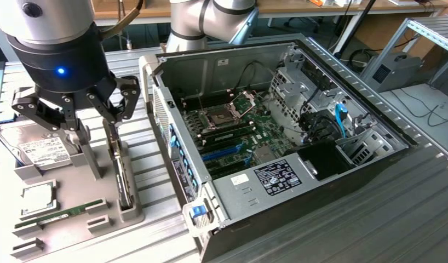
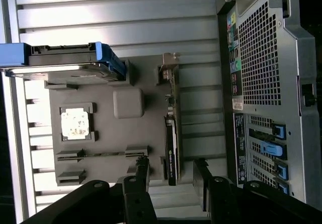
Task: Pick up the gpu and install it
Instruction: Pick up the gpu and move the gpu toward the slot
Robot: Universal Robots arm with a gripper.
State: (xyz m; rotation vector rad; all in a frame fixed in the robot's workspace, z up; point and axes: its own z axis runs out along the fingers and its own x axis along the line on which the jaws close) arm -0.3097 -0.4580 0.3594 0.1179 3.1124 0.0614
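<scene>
The gpu (image 1: 123,181) stands on edge in a slot of the grey holder tray (image 1: 81,189) at the exterior view's left. In the wrist view the gpu (image 2: 172,133) shows edge-on as a thin dark card with a silver bracket at its far end. My gripper (image 1: 96,143) hangs open just above the card. Its two black fingers (image 2: 142,169) stand on either side of the card's near end, apart from it, with the gripper's middle (image 2: 172,172) over the card's edge. Nothing is held.
The tray (image 2: 148,100) also carries a hard drive (image 1: 41,149), a CPU (image 1: 38,197) and a RAM stick (image 1: 59,213). The open computer case (image 1: 333,137) lies to the exterior view's right, its motherboard (image 1: 235,137) exposed. The case's rear panel (image 2: 266,83) is close beside the tray.
</scene>
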